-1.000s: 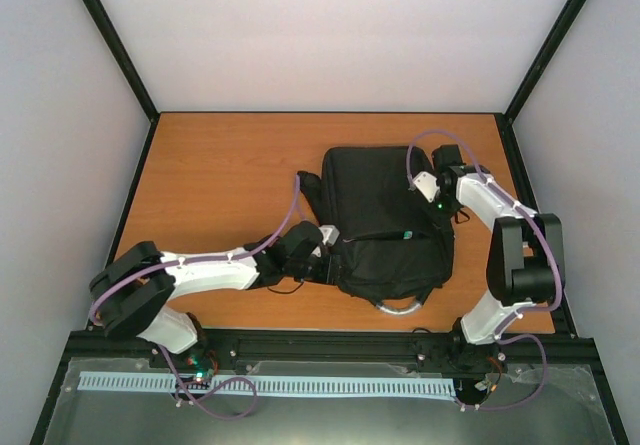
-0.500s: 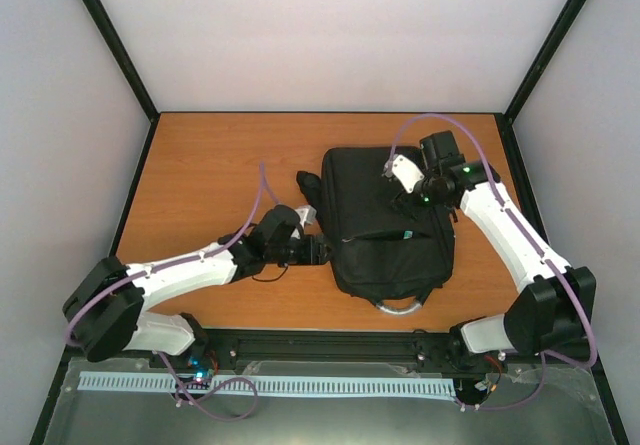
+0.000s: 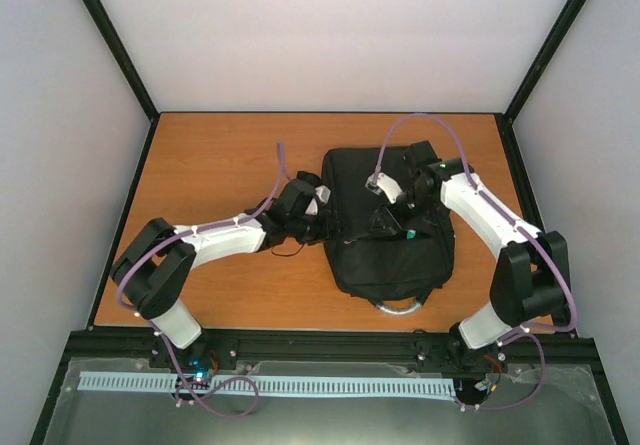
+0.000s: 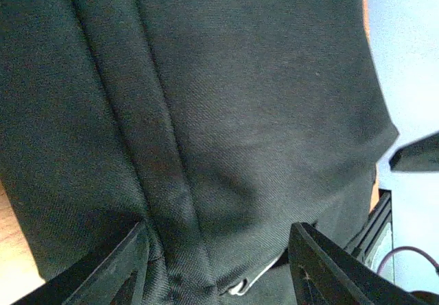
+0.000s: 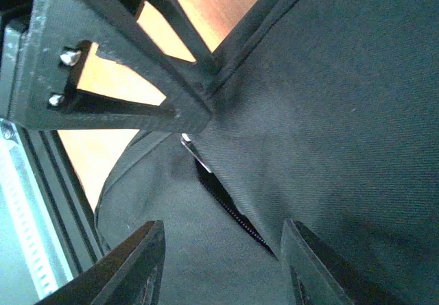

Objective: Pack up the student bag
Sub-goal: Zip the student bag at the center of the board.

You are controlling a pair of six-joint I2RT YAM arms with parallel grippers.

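Bag (image 3: 395, 265) lies flat on the table (image 3: 220, 165), front up, directly beneath the right gripper (image 5: 223, 228) and right at the fingertips of the left gripper (image 4: 218, 235), which comes at it from its left flank. Both tools are released. The left one's jaws stand wide with only a fold of black cloth ahead of them and nothing pinched. The right one's jaws are likewise spread, straddling the front pocket's zip (image 5: 230, 209), with a small metal pull (image 5: 186, 140) just beyond its fingertips. Whether that zip is shut along its whole length I cannot tell. No loose item waits on the visible table and neither tool carries anything, so I judge the filling is either done or not shown. What looks left is work on the zip, the left tool steadying the cloth while the right finds the pull. Nearer the arm bases than the right gripper, the grey handle (image 3: 400, 308) pokes out from the bag's edge, and a green tag (image 3: 408, 234) sits just beside that gripper. Two things stand in the way: the left tool's black frame crowds the space just past the right one's fingers, and the soft cloth bunches into folds that may hide the pull.
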